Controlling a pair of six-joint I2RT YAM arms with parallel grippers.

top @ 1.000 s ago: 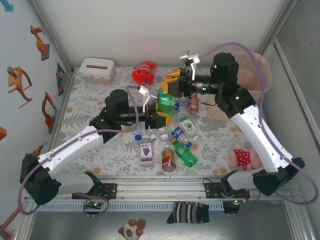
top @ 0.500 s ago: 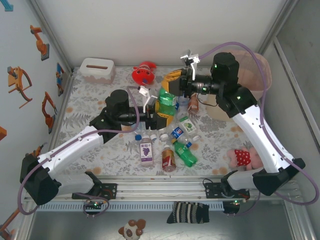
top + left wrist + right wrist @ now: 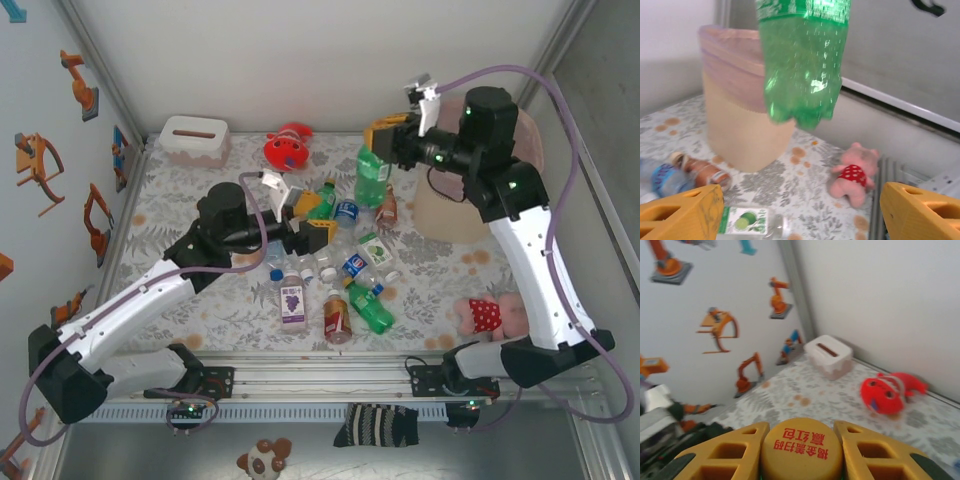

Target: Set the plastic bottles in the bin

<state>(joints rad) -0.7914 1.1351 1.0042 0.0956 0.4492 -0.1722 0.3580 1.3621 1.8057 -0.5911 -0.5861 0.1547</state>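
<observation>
Item one: green bottle [image 3: 372,178], yellow-capped, hanging upright in the air, clear of the table [image 3: 150,200]. It sits just left of the pale pink bin [image 3: 450,215] in the top view, not over its mouth.
Holder: right gripper [image 3: 388,140], fingers clamped tight on the cap, which carries red characters in the right wrist view.
Item two: left gripper [image 3: 308,222], jaws spread wide with nothing between them, high over the bottle pile. The hanging bottle's base is above and ahead of it.
Item three: remaining bottles [image 3: 345,265], lying loose mid-table. Among them are a purple-labelled one [image 3: 292,297], a brown red-labelled one [image 3: 337,315] and a green one [image 3: 372,312].
Sundries: red plush toy [image 3: 288,150] and white tissue box [image 3: 195,138] at the far edge; pink plush [image 3: 485,315] near the right arm's base.
</observation>
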